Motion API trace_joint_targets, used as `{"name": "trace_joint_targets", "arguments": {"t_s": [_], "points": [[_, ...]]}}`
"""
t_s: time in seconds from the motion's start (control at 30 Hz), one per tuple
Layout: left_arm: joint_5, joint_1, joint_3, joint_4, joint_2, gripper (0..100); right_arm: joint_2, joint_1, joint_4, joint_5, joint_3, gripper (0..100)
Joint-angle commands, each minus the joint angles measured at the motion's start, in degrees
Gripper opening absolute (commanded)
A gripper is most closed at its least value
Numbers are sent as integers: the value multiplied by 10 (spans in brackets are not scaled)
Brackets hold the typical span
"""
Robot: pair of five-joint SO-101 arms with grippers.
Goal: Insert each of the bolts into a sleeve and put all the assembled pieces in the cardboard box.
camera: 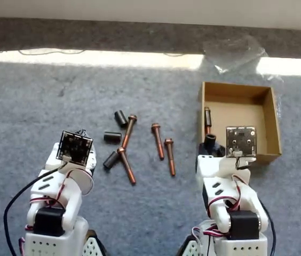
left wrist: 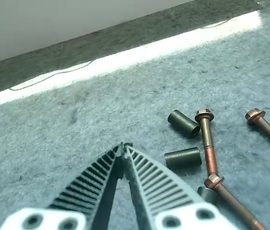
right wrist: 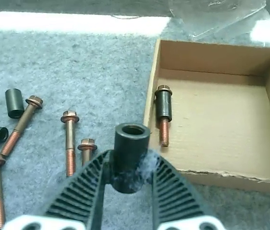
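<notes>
Just outside cardboard box point(camera: 237, 92), sleeve point(right wrist: 131, 143) in right jaws

The high view looks down over the whole table point(camera: 28, 101) from afar; both wrist views sit low and close, facing forward, sharing the loose bolts point(right wrist: 70, 143).

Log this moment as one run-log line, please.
right jaws shut on sleeve | left jaws shut, empty | box: one assembled piece | loose: four bolts, three sleeves
</notes>
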Motion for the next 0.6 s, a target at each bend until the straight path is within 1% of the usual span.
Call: {"name": "trace_joint_targets", "arguments": {"t_s": [0.0,0.27,0.4,0.5,0.57], "points": [[-4,12,-83,56,-4,21,-4,10,-25,-7,2,5],[-4,11,-167,119,-4,21,-5,10,-25,-24,4,5],[-4,11,-177,126,-4,21,-5,11,-25,-25,4,5],[-33,11,-190,126,-3,21,-12,11,-23,-26,5,5],[-40,7,-205,127,-3,21,-42,11,-20,-26,8,5]]}}
